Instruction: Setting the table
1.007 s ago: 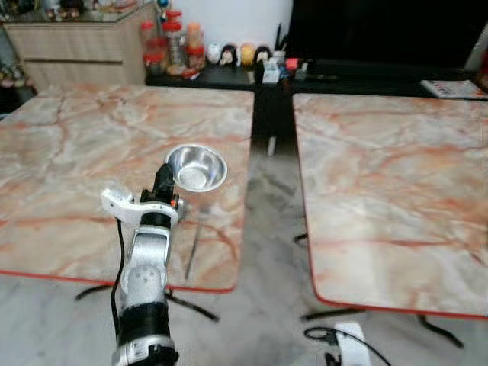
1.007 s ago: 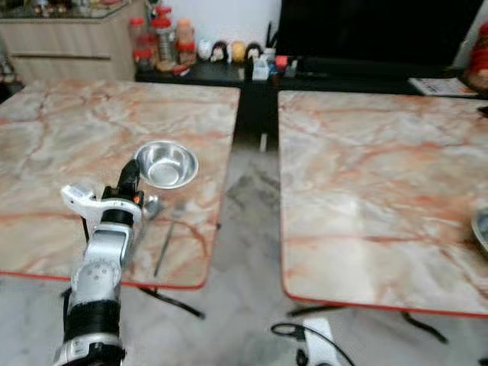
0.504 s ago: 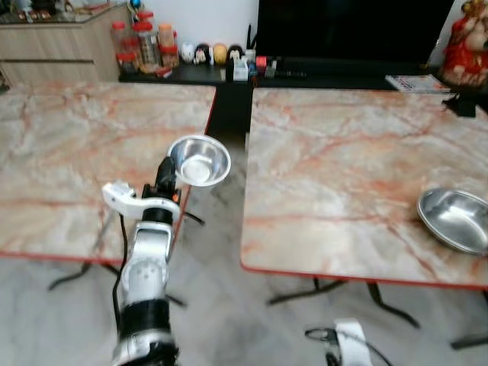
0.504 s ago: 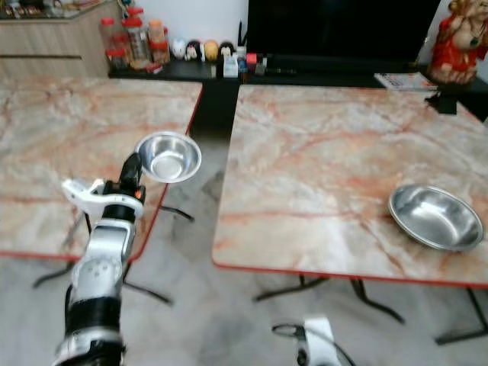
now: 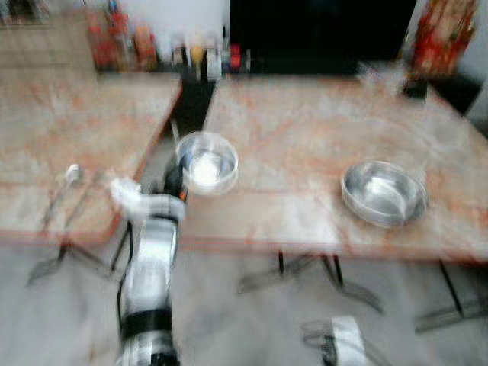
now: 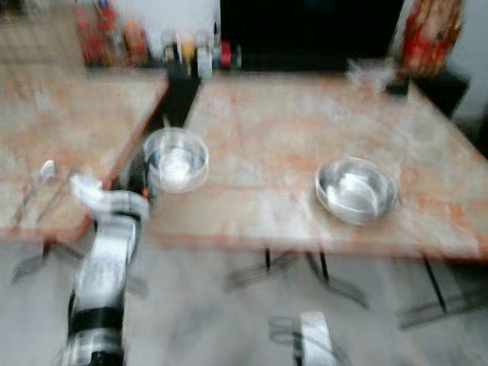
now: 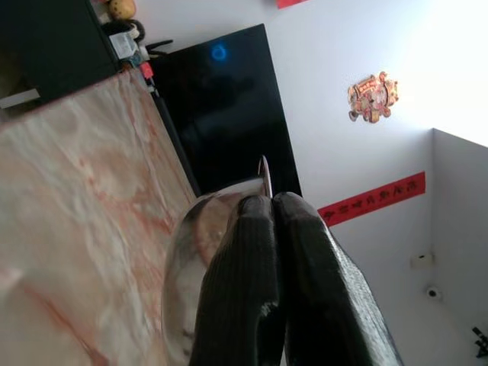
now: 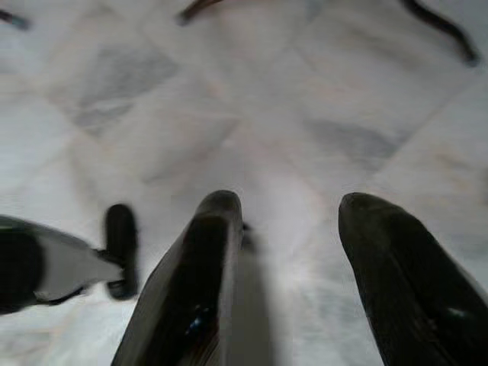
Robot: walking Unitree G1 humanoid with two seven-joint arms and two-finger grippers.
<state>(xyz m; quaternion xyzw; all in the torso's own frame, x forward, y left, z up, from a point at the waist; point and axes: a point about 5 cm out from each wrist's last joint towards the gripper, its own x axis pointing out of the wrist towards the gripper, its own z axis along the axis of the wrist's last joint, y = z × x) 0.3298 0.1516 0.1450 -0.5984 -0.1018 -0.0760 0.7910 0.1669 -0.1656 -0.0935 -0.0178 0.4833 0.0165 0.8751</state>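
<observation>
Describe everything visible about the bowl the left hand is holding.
The small bowl is round, shiny and silver, metal by its look, and appears empty, though the head views are blurred. The left hand pinches its rim between two shut black fingers, holding it roughly level, opening up, in the air over the near left corner of the right-hand marble table. Nothing else touches it. A larger metal bowl sits on that table further right.

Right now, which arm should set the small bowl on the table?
Left. The left gripper is shut on the small bowl over the right table's near corner. The right gripper hangs open over the floor.
</observation>
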